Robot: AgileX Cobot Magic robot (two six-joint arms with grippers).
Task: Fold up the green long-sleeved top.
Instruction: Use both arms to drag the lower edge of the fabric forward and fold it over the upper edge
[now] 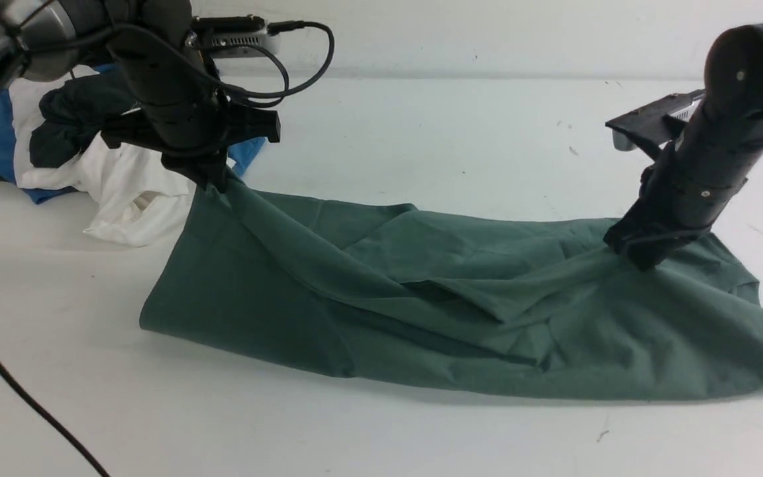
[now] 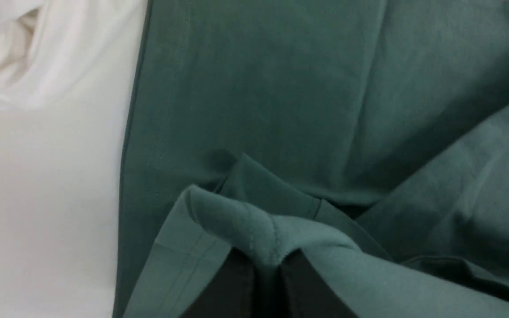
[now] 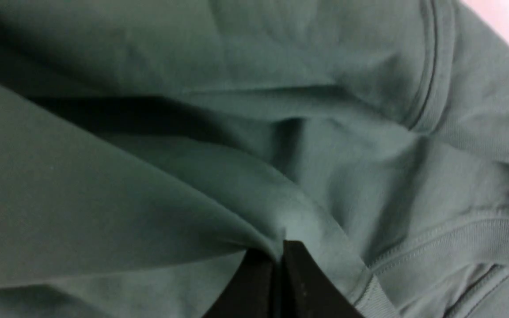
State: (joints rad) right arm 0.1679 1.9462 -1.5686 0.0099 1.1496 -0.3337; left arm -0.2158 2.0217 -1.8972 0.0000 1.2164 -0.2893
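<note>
Broad white tabletop point(image 1: 421, 132) around green long-sleeved top point(image 1: 421, 311), left pincer point(image 1: 212, 182) and right pincer point(image 1: 643, 255) each tight on its cloth

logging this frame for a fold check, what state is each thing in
green top: crumpled, loosely doubled over, pinched at two spots
left claw: shut on the green top, holding its edge raised
right claw: shut on the green top, held up above the table
clothes heap: crumpled, unfolded

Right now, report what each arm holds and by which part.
Both hold the green long-sleeved top: the left fingers pinch a bunched fold at its hemmed edge; the right fingers pinch a fold near the ribbed neckline.
</note>
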